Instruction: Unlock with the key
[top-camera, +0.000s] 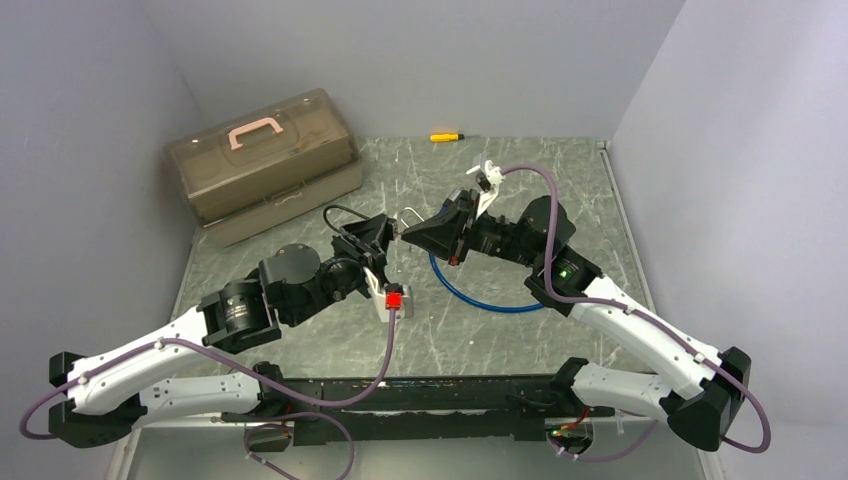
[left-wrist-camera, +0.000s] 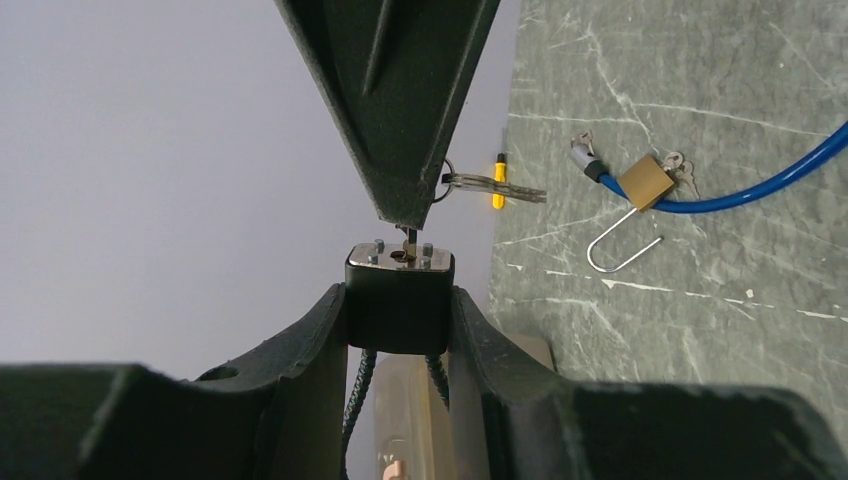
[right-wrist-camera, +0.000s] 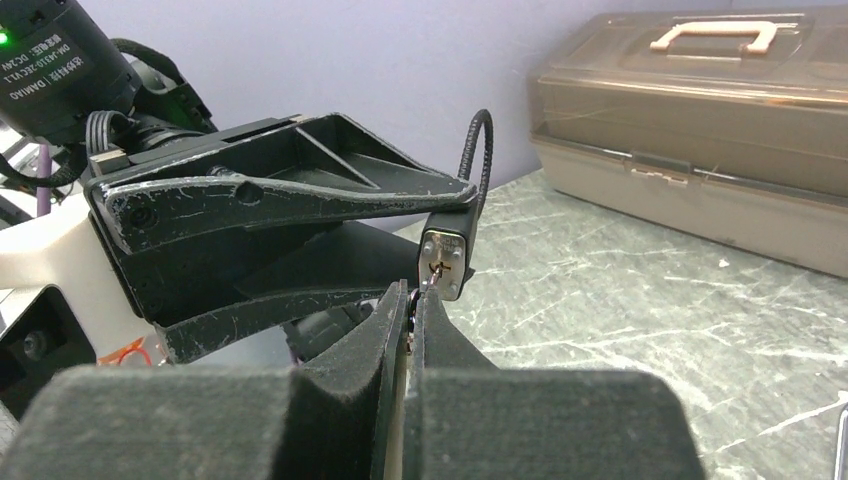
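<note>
The left gripper (left-wrist-camera: 398, 318) clamps the black padlock (left-wrist-camera: 400, 285) by its sides, with the keyhole face pointing away from the gripper. The right gripper (right-wrist-camera: 412, 300) is pinched closed on the key (left-wrist-camera: 409, 240). The key's tip meets that keyhole just ahead of the gripper's fingertips, above the tabletop (left-wrist-camera: 700, 300).

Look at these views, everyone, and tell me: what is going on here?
The left gripper holds a small black padlock off the table, its bottom face toward the other arm. The right gripper, shut on a key, has the key's tip at the keyhole, seemingly just entering. Whether it has turned can't be told. A brass padlock lies open on the table by a blue cable.
</note>
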